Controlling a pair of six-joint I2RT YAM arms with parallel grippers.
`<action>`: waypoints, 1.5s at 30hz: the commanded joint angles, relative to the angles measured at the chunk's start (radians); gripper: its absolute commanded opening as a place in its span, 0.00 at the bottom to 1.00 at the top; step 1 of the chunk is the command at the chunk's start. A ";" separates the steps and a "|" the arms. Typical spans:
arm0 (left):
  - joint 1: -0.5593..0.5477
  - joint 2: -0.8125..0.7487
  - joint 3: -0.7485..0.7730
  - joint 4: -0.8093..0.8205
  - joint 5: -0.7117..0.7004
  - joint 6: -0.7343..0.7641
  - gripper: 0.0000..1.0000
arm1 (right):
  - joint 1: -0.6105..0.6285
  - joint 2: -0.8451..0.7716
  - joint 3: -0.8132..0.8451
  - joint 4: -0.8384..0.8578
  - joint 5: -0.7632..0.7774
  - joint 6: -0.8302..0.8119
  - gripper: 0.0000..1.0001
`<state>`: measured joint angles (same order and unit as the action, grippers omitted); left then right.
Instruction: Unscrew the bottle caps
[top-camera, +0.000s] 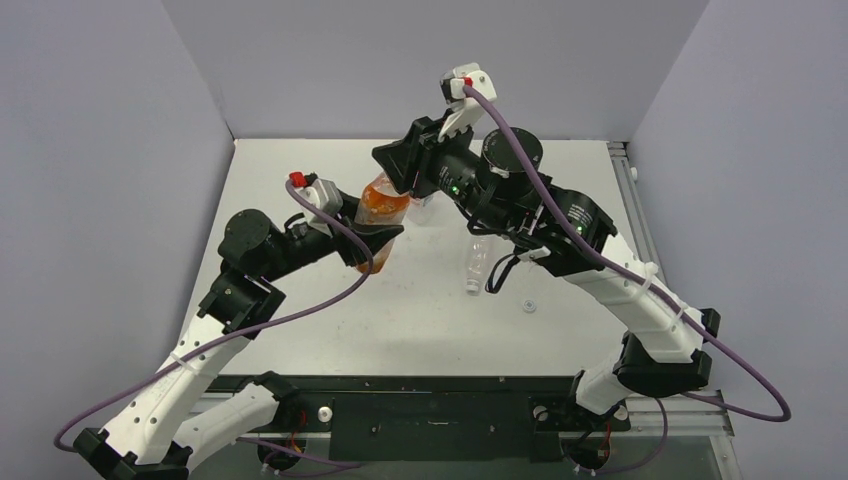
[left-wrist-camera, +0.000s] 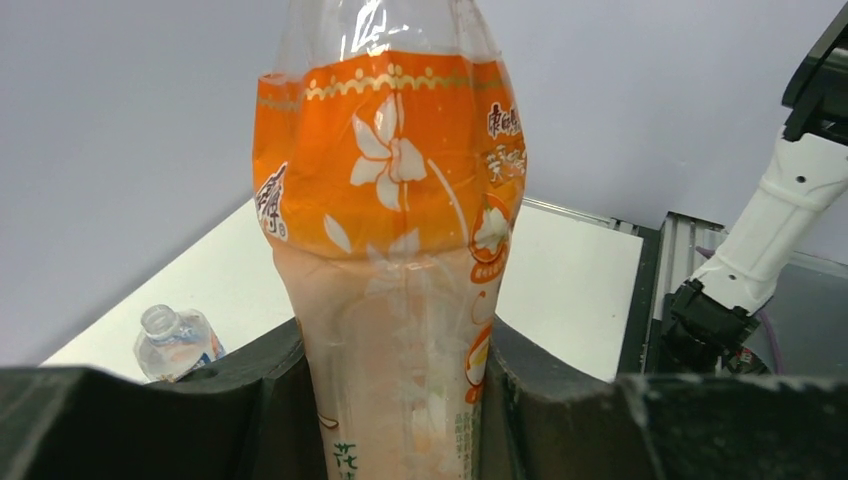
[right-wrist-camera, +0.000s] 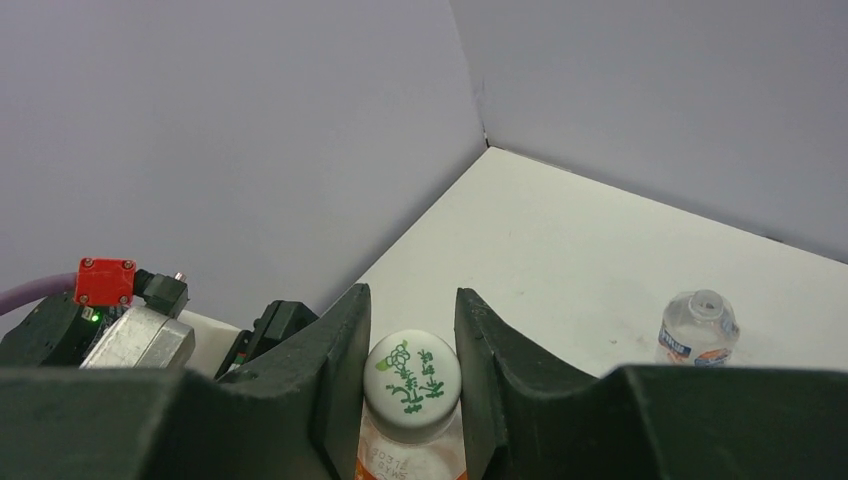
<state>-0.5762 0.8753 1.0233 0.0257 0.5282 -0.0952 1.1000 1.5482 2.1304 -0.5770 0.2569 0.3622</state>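
Observation:
My left gripper (left-wrist-camera: 398, 352) is shut on the lower body of an orange-labelled bottle (left-wrist-camera: 395, 250) and holds it off the table. In the top view the bottle (top-camera: 383, 205) tilts between both arms, with the left gripper (top-camera: 378, 245) around it. Its whitish cap (right-wrist-camera: 412, 385), printed in green, sits on the bottle neck between the fingers of my right gripper (right-wrist-camera: 412, 330). Both fingers press against the cap's sides. In the top view the right gripper (top-camera: 405, 180) covers the cap.
A clear bottle (top-camera: 477, 262) with a blue label stands uncapped on the white table (top-camera: 300, 330), also seen as the clear bottle (right-wrist-camera: 698, 328) and the clear bottle (left-wrist-camera: 175, 342). A small whitish cap (top-camera: 529, 307) lies loose to its right. Grey walls enclose the back and sides.

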 joint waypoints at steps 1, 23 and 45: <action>-0.002 -0.004 0.037 0.067 0.096 -0.080 0.03 | -0.059 -0.074 -0.059 0.112 -0.233 -0.032 0.00; -0.010 0.018 0.097 0.116 0.449 -0.251 0.07 | -0.184 -0.293 -0.344 0.339 -0.696 -0.066 0.69; -0.012 -0.002 0.032 0.020 0.025 0.149 0.09 | 0.031 -0.054 0.009 -0.023 0.036 -0.058 0.56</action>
<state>-0.5838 0.8871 1.0534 0.0311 0.5896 0.0349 1.1267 1.5074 2.1178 -0.6109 0.2516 0.2916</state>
